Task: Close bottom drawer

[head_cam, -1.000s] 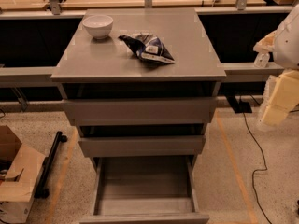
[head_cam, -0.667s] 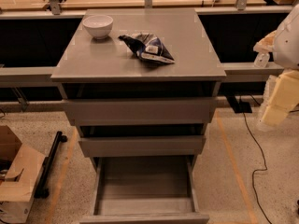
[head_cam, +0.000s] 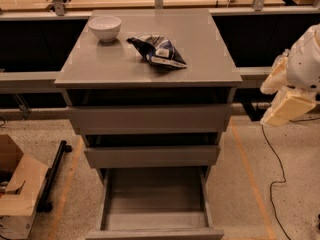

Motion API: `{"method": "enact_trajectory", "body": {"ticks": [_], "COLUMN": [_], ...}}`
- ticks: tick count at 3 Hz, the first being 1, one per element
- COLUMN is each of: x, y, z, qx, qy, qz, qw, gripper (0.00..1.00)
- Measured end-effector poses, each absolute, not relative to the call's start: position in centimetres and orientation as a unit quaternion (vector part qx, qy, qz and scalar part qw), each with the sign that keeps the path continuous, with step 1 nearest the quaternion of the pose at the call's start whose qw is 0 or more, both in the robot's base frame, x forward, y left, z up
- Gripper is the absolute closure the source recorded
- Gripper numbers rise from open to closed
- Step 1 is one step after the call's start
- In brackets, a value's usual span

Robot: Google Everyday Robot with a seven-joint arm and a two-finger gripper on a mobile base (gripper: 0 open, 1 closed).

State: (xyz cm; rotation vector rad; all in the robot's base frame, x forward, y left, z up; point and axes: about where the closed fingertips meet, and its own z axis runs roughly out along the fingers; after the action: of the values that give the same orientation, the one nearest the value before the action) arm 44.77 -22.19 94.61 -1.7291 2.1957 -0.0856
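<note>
Nearest, low in the centre, the bottom drawer [head_cam: 155,200] stands pulled fully out, a plain grey box, the narrowest of 3. A torn cardboard box [head_cam: 19,191] and a black bar [head_cam: 53,174] lie on the speckled floor to its left; a thin cable [head_cam: 278,181] trails on the right. Above sit the flat-fronted middle drawer [head_cam: 152,156] and the wider top drawer [head_cam: 150,118], each slightly ajar. The cream-coloured gripper [head_cam: 284,104] hangs right of the cabinet, apart from it; it is half open; I cannot tell whether it is moving. On the smooth grey tabletop [head_cam: 205,59] rest a crumpled bag [head_cam: 159,50] and, farther left, a round white bowl [head_cam: 105,27].
</note>
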Motion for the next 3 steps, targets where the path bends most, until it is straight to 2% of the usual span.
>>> {"method": "enact_trajectory", "body": {"ticks": [2,3], "x": [47.0,47.2], "y": [-23.5,-23.4], "z": [83.0,82.6], "qx": [-0.632,-0.633], "qy": [0.761,0.761], "qz": [-0.019,-0.018], "qw": [0.144,0.144], "gripper": [0.95,1.0]}}
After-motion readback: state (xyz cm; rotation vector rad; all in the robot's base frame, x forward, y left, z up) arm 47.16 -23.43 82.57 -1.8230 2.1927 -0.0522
